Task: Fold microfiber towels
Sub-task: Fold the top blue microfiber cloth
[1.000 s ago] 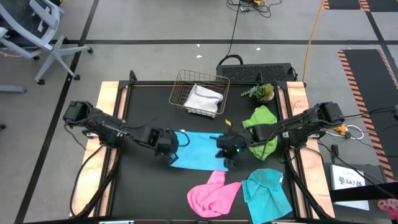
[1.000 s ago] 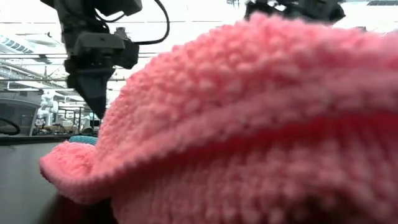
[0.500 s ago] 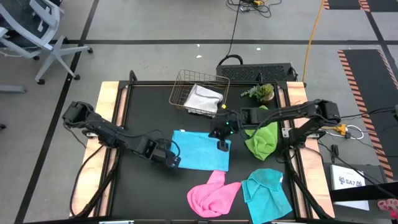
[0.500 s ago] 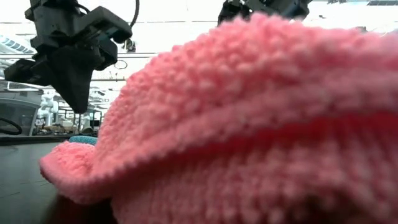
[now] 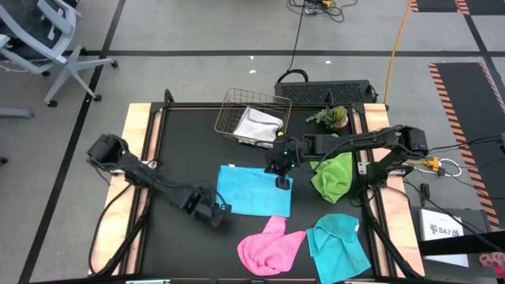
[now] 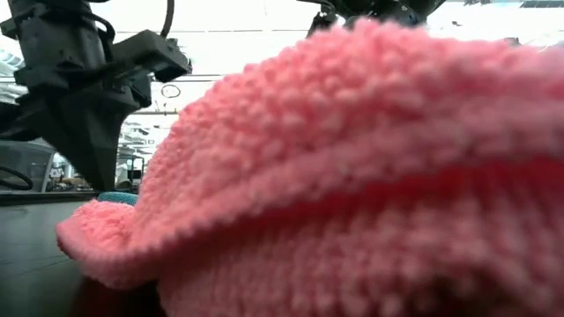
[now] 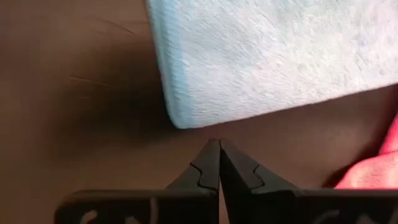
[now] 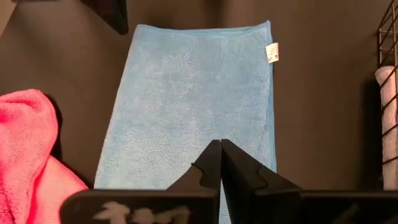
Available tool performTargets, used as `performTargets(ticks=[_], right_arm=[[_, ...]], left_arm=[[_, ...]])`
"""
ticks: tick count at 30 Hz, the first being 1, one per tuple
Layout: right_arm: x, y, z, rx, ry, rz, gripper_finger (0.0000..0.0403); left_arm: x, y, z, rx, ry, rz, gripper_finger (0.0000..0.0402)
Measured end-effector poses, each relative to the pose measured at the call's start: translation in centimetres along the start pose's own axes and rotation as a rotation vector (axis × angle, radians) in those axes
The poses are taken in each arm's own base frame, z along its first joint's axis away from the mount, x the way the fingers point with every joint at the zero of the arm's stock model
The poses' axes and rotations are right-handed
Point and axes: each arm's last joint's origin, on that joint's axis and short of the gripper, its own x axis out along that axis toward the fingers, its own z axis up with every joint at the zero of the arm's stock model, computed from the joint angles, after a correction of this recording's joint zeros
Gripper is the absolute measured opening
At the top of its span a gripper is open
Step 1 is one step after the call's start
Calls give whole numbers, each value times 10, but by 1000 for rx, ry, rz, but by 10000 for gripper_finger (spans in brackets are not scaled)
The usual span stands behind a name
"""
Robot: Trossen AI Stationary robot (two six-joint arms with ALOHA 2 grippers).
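the folded cyan towel (image 5: 253, 189) lies flat at the table's middle. right gripper (image 5: 281, 183), closed and empty, hovers above its right edge; left gripper (image 5: 216, 214), closed, is beside its near-left corner. better press the crease evenly, without dragging.

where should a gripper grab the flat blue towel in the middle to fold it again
Pinch the free corner nearest the left gripper of the blue towel, coming down from above: the towel lies flat with that corner over bare mat, clear of the pink towel.
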Motion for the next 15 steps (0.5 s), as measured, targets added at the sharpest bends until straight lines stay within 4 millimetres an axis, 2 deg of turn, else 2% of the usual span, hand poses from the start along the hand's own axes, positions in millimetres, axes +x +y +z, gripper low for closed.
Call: performTargets(ticks=[7, 15], right_arm=[[0, 0, -6, -23, 60, 0, 0], [0, 0, -6, -40, 66, 1, 0]], left_arm=[[-1, -2, 7, 26, 34, 6, 21], [-2, -5, 16, 67, 80, -1, 111]])
